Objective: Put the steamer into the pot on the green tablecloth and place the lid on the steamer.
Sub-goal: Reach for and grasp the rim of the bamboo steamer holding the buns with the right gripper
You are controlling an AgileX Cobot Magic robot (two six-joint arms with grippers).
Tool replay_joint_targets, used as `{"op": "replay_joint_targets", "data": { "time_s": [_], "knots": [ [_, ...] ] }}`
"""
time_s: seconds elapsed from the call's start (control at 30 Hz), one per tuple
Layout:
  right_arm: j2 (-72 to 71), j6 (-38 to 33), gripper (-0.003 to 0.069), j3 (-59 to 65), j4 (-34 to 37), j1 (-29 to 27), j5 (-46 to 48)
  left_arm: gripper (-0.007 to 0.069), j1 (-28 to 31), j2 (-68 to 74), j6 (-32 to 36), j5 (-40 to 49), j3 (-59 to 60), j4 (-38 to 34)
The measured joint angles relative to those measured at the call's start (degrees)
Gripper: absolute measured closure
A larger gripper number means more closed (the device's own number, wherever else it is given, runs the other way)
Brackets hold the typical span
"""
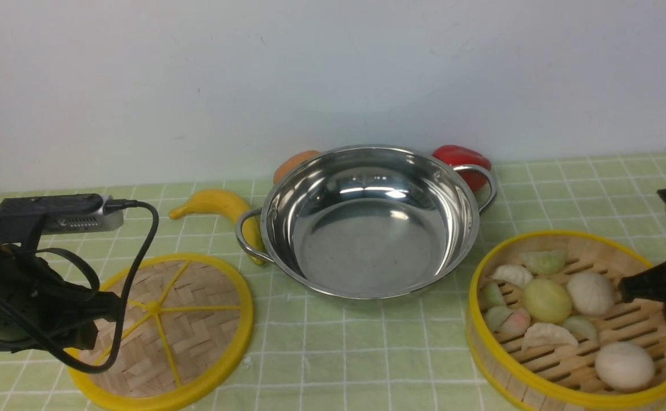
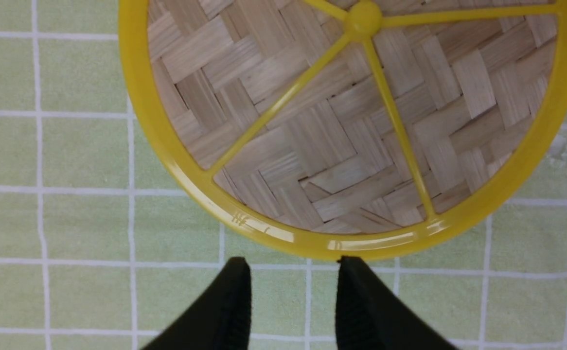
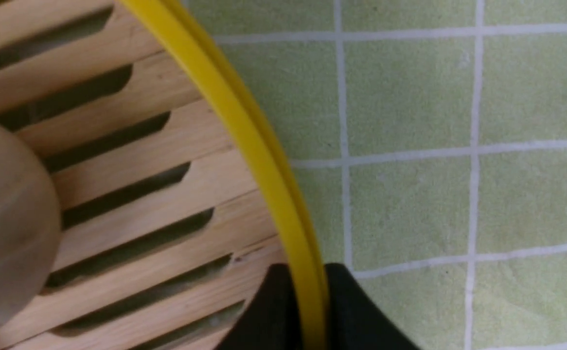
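The steamer [image 1: 573,234], a bamboo basket with toy dumplings and buns, sits on the green tablecloth [image 1: 356,354] at the front right. My right gripper [image 1: 630,288] is at its right side, shut on the steamer's yellow rim [image 3: 244,126], one finger inside and one outside. The shiny pot [image 1: 367,245] stands empty in the middle. At the front left lies the flat woven lid [image 1: 190,331]. My left gripper [image 2: 293,265] is open, its fingertips just short of the lid's yellow rim [image 2: 312,245], with only cloth between them.
A yellow banana [image 1: 216,202] lies by the pot's left handle. An orange item [image 1: 293,162] and a red pepper [image 1: 461,157] sit behind the pot, against the white wall. A pale bun [image 3: 6,218] rests on the steamer's slats near my right fingers.
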Motion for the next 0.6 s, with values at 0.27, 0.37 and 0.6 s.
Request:
{"op": "replay_joint_targets", "data": {
  "time_s": [0.27,0.37,0.6],
  "knots": [
    [-0.6,0.6,0.0595,-0.1,-0.5,0.0,1.9,0.0382,0.0,0.0,0.0,0.0,0.0,0.0],
    [-2.5,0.2,0.0598,-0.1,-0.5,-0.2,3.6,0.0382,0.0,0.0,0.0,0.0,0.0,0.0],
    [-9.5,-5.0,0.0599,-0.1,2.1,-8.3,8.9,0.0382,0.0,0.0,0.2,0.0,0.0,0.0]
  ]
}}
